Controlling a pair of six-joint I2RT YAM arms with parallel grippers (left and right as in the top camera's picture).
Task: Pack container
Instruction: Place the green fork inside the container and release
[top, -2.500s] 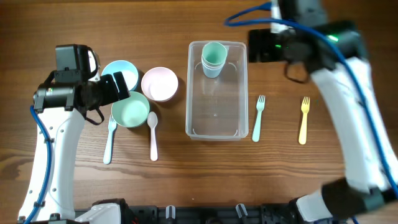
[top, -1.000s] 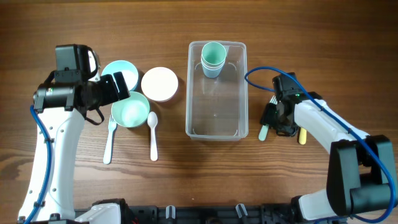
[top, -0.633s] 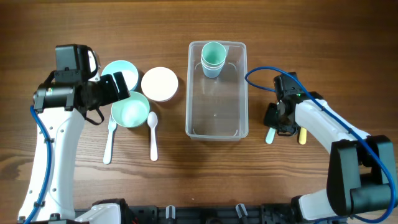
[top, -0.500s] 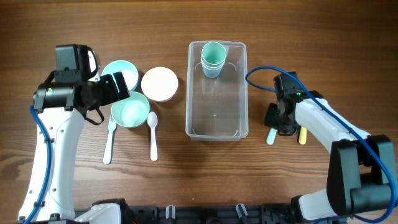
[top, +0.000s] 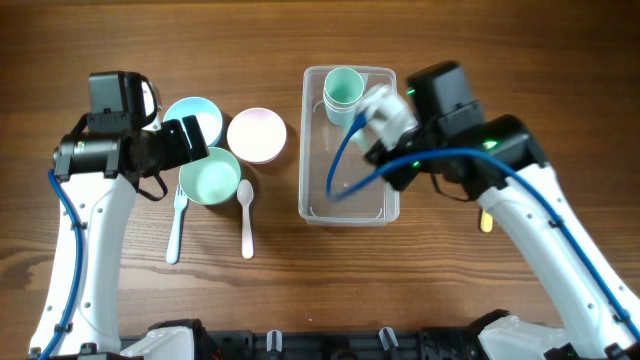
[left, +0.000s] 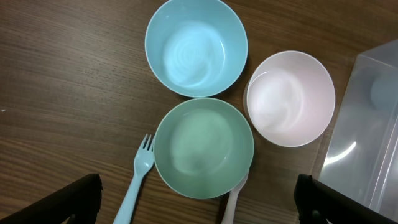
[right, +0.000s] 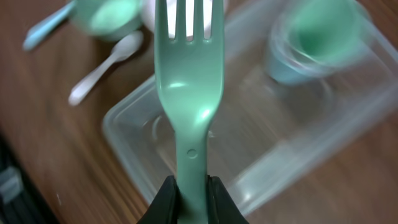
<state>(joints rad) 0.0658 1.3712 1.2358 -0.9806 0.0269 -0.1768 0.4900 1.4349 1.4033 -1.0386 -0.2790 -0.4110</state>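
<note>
Right gripper (right: 186, 193) is clamped on the handle of the green fork (right: 188, 93), tines pointing away from the camera. In the right wrist view the fork hangs above the container (right: 143, 124). It is not yet inside, as far as I can judge. The background is blurred: the stacked cups (right: 317, 37) in the far end of the bin are soft blobs, and the white spoon (right: 102, 65) beyond the rim is barely sharper.

From overhead, the clear container sits mid-table with the two nested cups at its far end and the rest of its floor bare. The right arm covers its right edge, and the fork cannot be picked out under it. A yellow fork (top: 486, 220) pokes out from beneath that arm, mostly hidden. Well to the left lie the blue bowl (top: 192, 118), pink bowl (top: 257, 134), green bowl (top: 210, 176) and blue fork (top: 176, 225), with the spoon beside them — all unpacked. So only the cups are in, and most of the job is left.

Seen from the left wrist, the left gripper (top: 188, 142) hovers over the three bowls with its jaws spread wide and holding nothing — only the fingertips show, at the bottom corners. The container is cut off at the right edge.
</note>
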